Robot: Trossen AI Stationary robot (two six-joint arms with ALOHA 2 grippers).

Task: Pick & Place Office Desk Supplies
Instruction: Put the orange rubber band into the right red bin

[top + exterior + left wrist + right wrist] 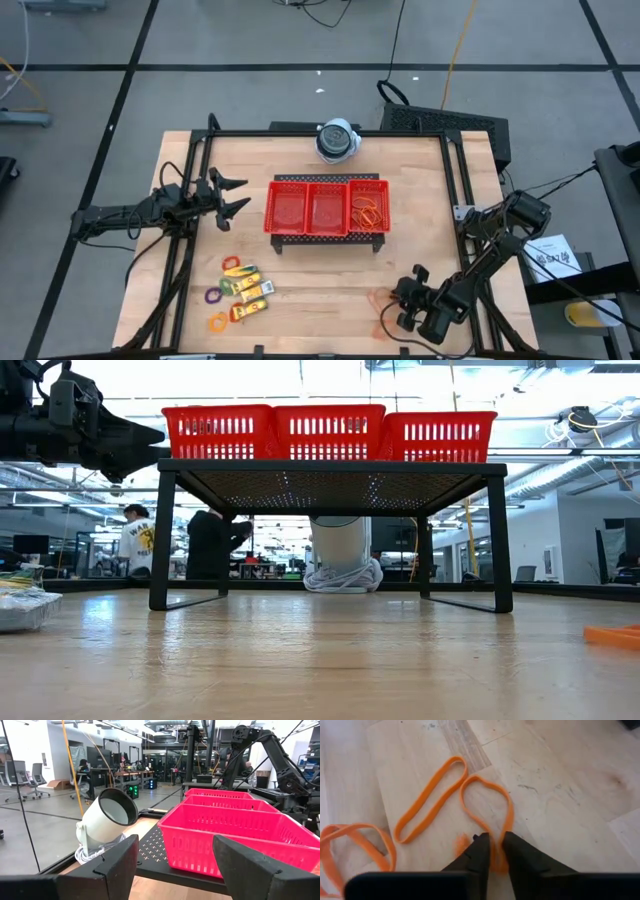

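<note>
Pinched between the two dark fingers of the right gripper [493, 851], a thin orange rubber-band loop [487, 810] is seen lying on the pale wooden table [560, 780] at its near right corner, with two more orange loops [431, 800] laid just beside it. More orange bands [366, 212] are held in the right compartment of the red three-compartment mesh tray [327, 206]. Small yellow labelled packets [250, 290] and coloured rings [232, 265] are grouped near the front left. Left of the tray, the left gripper [229, 195] is held spread wide and empty
</note>
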